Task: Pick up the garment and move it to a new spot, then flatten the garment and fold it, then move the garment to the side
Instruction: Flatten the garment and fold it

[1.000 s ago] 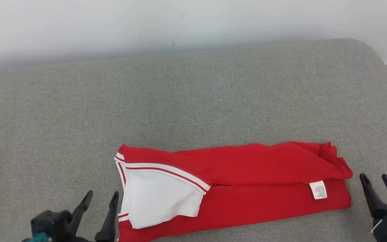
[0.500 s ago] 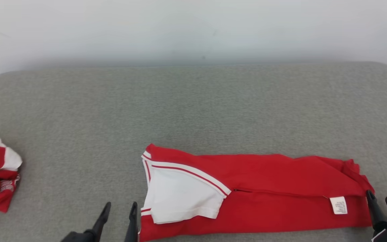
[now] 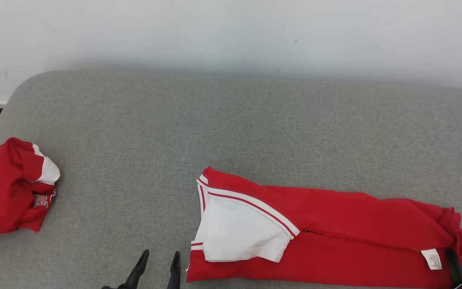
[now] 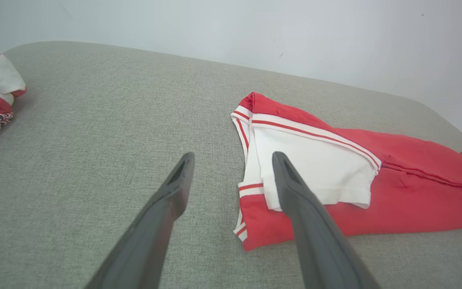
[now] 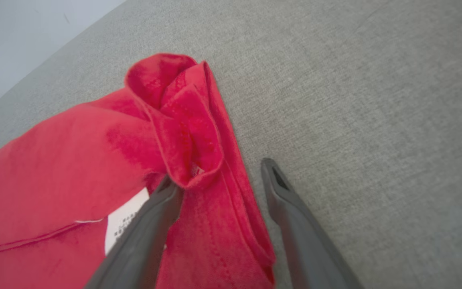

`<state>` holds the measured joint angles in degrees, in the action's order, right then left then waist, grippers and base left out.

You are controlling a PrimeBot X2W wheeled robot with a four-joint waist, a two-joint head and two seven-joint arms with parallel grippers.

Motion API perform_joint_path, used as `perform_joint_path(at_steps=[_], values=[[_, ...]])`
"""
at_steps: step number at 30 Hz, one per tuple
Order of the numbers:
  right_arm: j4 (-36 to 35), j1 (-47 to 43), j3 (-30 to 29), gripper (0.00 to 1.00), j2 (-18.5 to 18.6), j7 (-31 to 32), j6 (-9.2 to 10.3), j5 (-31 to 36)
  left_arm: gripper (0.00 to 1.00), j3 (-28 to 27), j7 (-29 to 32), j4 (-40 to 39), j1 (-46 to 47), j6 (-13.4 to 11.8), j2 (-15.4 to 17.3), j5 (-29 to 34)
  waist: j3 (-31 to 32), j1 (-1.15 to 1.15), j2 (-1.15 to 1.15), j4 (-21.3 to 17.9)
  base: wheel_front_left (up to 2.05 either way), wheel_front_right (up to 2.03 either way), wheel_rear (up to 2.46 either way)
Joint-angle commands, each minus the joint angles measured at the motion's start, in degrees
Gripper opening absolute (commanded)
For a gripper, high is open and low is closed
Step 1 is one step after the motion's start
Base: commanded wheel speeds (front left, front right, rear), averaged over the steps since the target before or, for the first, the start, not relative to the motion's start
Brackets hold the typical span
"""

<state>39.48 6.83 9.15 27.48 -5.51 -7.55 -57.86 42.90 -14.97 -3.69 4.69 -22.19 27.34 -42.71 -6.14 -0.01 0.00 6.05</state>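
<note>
Grey woven cushion: rounded corner, right end cut off. Garment: red knit, white sleeve, folded long, lower right in head view. Second red garment: crumpled, left edge, cropped. My left gripper: low, spread wide, empty, beside the sleeve. My right gripper: spread wide astride the hem, one fingertip touching its rolled edge, gripping nothing.

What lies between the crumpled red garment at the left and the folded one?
In the head view, bare grey cushion separates the crumpled garment from the folded garment; the left gripper, jaws open, stands at that stretch's near edge.
</note>
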Motion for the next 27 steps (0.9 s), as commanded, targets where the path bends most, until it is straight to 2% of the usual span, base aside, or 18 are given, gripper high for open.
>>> perform_joint_path(at_steps=[1,2,5,17,22,25,27], values=[[0.75,-0.17,1.20,0.35,-1.25,0.86,0.11,-0.36,1.00,-0.31,-0.20,0.32,-0.81,0.27,-0.39,0.56,-0.05,0.01,0.00,0.26,0.00,0.00,0.00],[0.93,-0.10,1.63,0.00,-1.30,0.99,0.10,-0.42,1.00,-0.40,-0.20,0.40,-0.90,0.44,-0.48,0.70,-0.05,0.01,0.00,0.25,0.00,0.00,0.00],[0.97,0.40,2.05,0.00,-0.49,-0.08,0.11,-0.70,1.00,-0.68,-0.20,0.66,-1.13,0.55,-0.64,1.08,0.00,0.01,0.00,-0.15,0.00,0.00,0.00],[0.01,4.06,0.33,0.00,7.16,-2.55,0.11,-1.08,1.00,-0.81,0.16,1.22,-0.61,1.42,-0.27,1.26,0.04,0.01,0.00,-2.90,0.00,0.00,0.00],[-0.36,6.17,-0.13,0.00,10.28,-1.30,0.11,0.06,1.00,-0.61,0.75,1.46,-0.15,1.74,0.20,1.08,-0.04,0.01,0.00,-4.03,0.00,0.00,0.00],[-2.18,6.98,1.18,0.00,10.61,0.30,0.11,0.56,1.00,-0.42,1.20,1.68,0.02,1.93,0.13,0.79,0.19,0.01,0.00,-4.51,0.00,0.00,0.00],[-6.23,6.76,2.69,0.00,10.05,2.59,0.11,-0.32,1.00,-0.08,1.50,2.03,-0.17,2.03,-0.09,0.44,0.58,0.01,0.00,-4.73,0.00,0.00,0.00]])
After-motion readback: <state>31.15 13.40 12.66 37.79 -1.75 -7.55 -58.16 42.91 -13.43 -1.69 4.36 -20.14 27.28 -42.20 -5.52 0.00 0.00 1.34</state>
